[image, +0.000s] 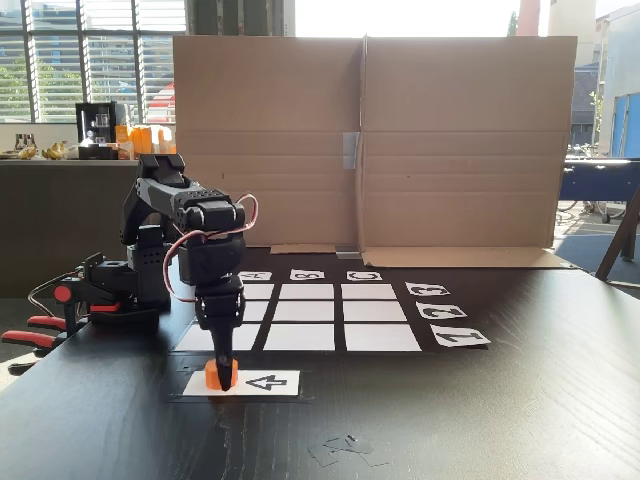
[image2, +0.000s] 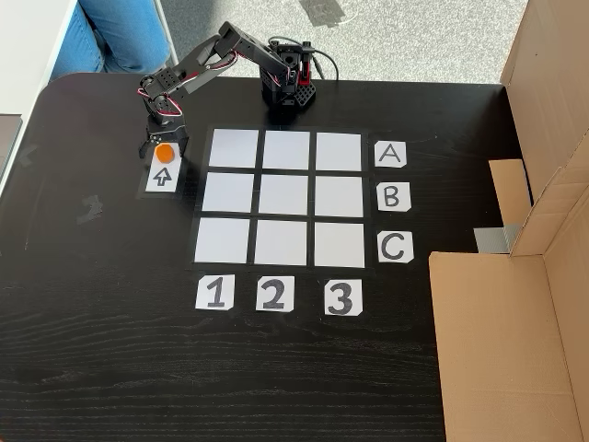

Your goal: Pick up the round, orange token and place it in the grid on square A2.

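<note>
The round, orange token (image: pixel 219 373) sits on the end of a white paper strip with a black arrow (image: pixel 258 382), just outside the grid (image2: pixel 285 198). In a fixed view from above, the token (image2: pixel 165 153) is at the top of that strip (image2: pixel 163 174), left of the row labelled A, and the arrow points toward it. The gripper (image: pixel 222 372) stands almost vertical over the token with its fingers down around it (one dark finger covers part of the orange side); the fingers are open and only beside it, not yet pressing it. Square A2 (image2: pixel 286 149) is plain white with nothing on it, as are the other cells. The black arm (image2: pixel 216 60) reaches from its base (image2: pixel 288 87) at the table edge. A cardboard screen (image: pixel 370 140) stands behind the grid on the dark table (image: pixel 500 420).
</note>
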Controlling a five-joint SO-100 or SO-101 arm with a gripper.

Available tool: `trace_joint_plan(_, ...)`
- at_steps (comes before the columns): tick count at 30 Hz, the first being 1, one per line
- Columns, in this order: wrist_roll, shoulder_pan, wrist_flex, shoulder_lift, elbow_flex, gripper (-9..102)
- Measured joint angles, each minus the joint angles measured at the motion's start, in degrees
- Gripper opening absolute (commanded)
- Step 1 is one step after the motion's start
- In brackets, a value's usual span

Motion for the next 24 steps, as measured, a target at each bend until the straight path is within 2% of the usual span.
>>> trace_joint_plan(3, 0.1, 0.0, 0.0, -0.3, -0.3, 40)
trace_joint_plan(5, 0.4, 0.1, 0.1, -0.4, -0.4, 34)
trace_joint_plan(7, 0.5, 0.1, 0.1, -0.7, -0.5, 18)
trace_joint_plan(8, 0.5, 0.2, 0.0, -0.8, -0.5, 5)
trace_joint_plan(9, 0.5, 0.2, -0.3, -0.8, -0.6, 0)
trace_joint_plan(18, 0.9, 1.3, -2.3, -1.1, -0.7, -1)
trace_joint_plan(24, -0.7, 6.3, -4.9, 2.2, 0.6, -1)
